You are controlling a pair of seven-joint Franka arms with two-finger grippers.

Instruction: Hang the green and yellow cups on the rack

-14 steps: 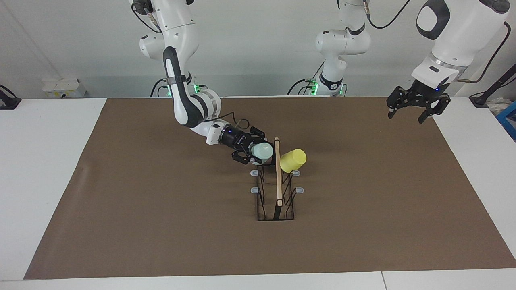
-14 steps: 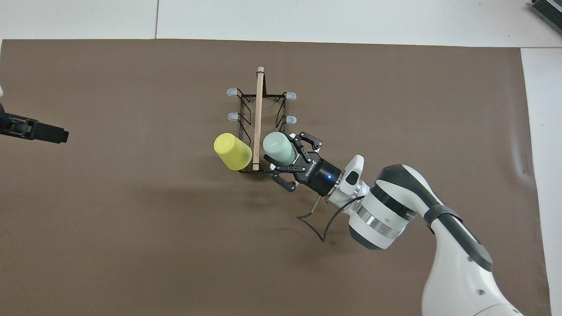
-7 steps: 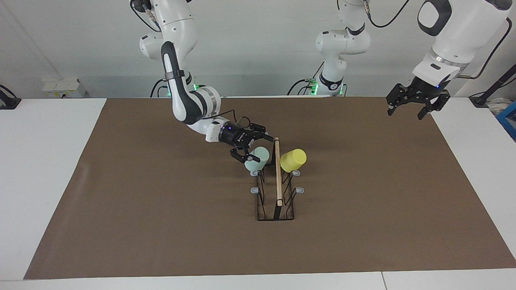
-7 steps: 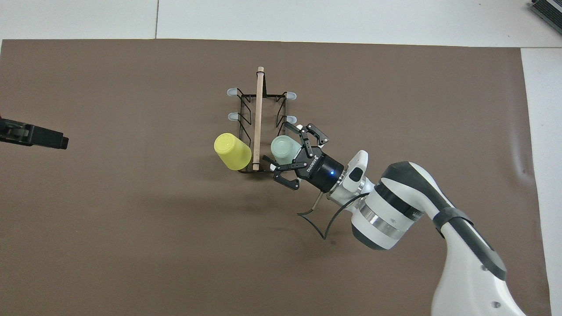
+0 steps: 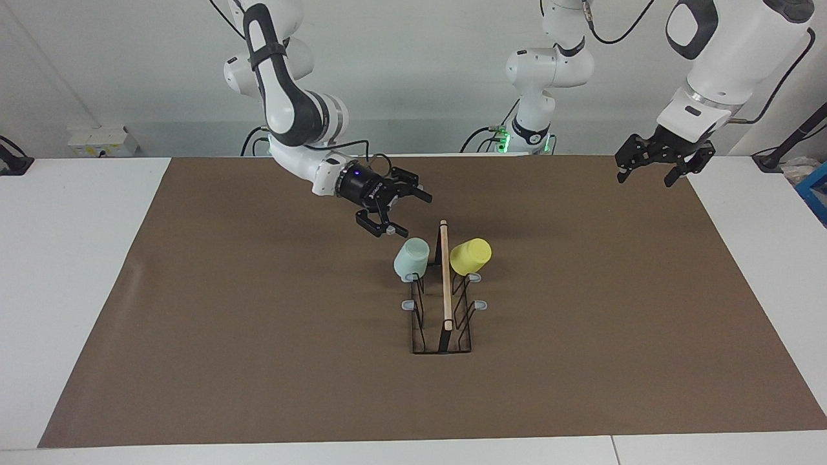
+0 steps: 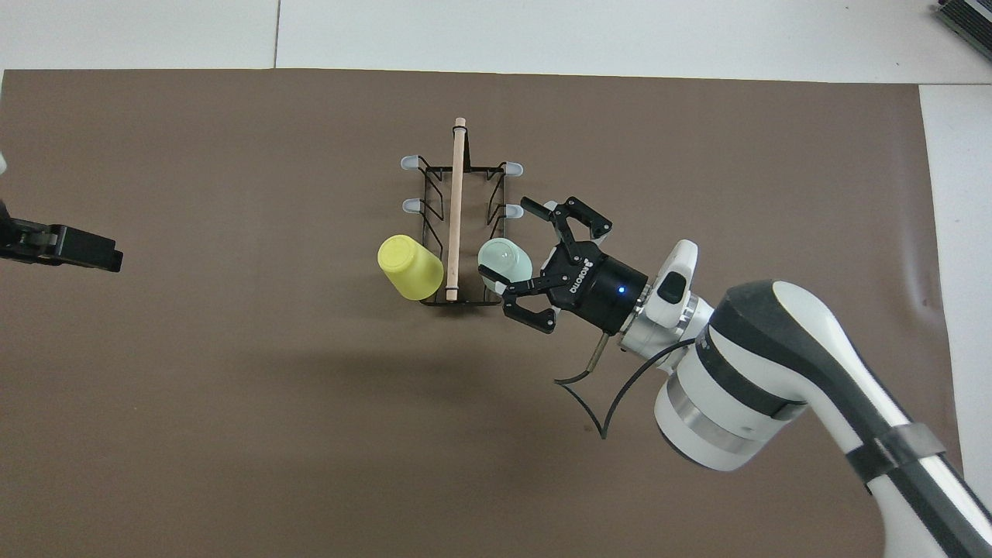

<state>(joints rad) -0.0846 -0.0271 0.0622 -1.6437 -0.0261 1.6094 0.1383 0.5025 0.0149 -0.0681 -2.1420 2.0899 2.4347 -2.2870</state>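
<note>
The right arm's black two-finger gripper (image 5: 395,212) (image 6: 535,262) hangs spread wide and empty over the brown mat (image 5: 258,336) (image 6: 232,403), above the rack's side toward the right arm's end of the table, clear of both cups.

Just beside it, the pale mint-green tapered plastic cup (image 5: 411,258) (image 6: 504,260) sits upside down on a prong of the narrow black wire rack (image 5: 441,323) (image 6: 457,225), at the rack's end nearest the robots, on the side toward the right arm's end of the table. The bright yellow tapered plastic cup (image 5: 470,256) (image 6: 410,267) hangs tilted on the matching prong on the rack's other side. Between the 2 cups runs the light wooden rod (image 5: 445,278) (image 6: 455,209) along the rack's top. 4 grey-tipped prongs stand bare.

The left arm's black gripper (image 5: 659,166) waits with fingers apart, empty, above the middle of the mat's edge at the left arm's end; in the overhead view only its dark tip (image 6: 74,248) shows.
</note>
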